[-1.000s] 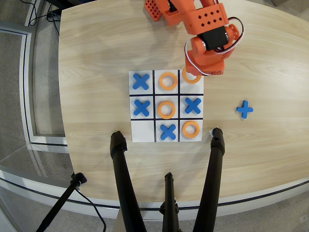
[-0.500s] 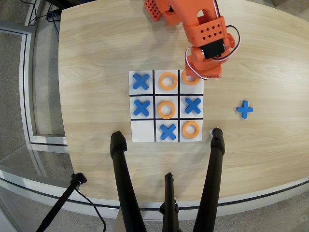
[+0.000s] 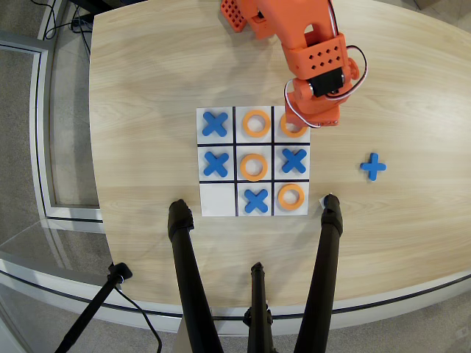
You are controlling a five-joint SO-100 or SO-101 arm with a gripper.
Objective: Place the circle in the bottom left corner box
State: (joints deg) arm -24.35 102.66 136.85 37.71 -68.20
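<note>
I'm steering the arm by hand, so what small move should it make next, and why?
Probably open and release the orange ring under the arm; the gripper itself is hidden. The bottom left cell is the only empty one.

An orange circle is lying flat in the top right box of the white board, partly hiding under the orange arm. The bottom left corner box is sitting empty and white
</note>
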